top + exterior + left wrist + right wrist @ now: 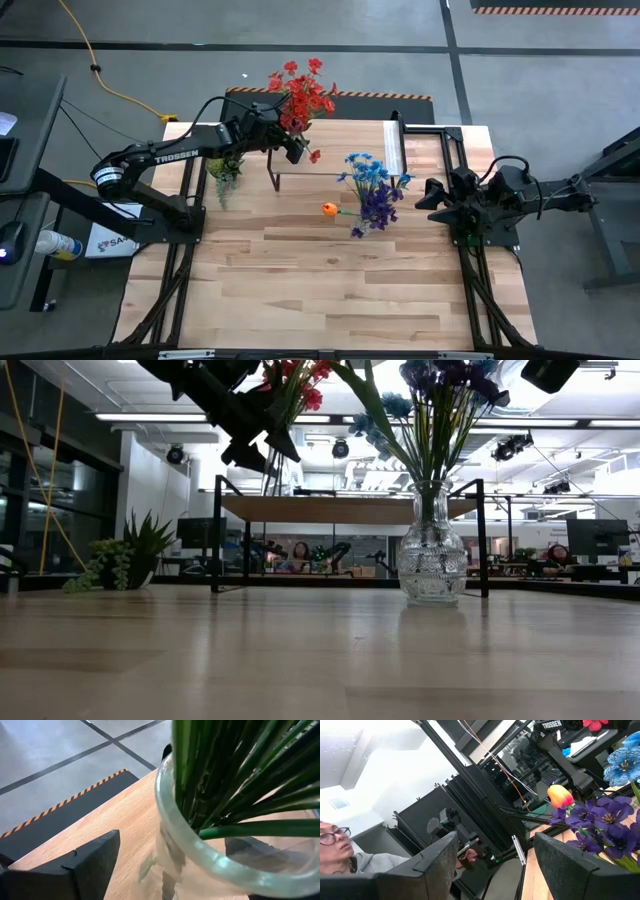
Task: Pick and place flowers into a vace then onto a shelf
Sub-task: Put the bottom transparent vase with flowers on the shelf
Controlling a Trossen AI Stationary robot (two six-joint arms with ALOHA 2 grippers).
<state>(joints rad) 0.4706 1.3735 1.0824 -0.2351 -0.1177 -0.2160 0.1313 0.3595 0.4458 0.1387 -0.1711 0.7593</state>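
A clear glass vase (167, 827) holds green stems (210, 780) of red flowers (303, 92) and stands on the light-wood shelf (340, 145) at the table's far middle. My left gripper (290, 142) is open, with one finger on either side of this vase just below its rim (175, 845). A second glass vase (432, 560) with blue, purple and one orange flower (372, 190) stands on the tabletop in front of the shelf. My right gripper (428, 195) hangs open and bare at the table's right, next to that bunch. My left gripper has the vase between its fingers, reaching in from the table's left and slanting down. One finger (92, 865) stands clear of the glass wall. The other finger (250, 851) shows only through the glass, and I cannot tell whether it touches.
A small green spiky plant (225, 170) sits at the table's far left beside the shelf's black legs (216, 535). The near half of the tabletop (320, 290) lies bare. A person (335, 850) shows beyond the table in the right wrist view.
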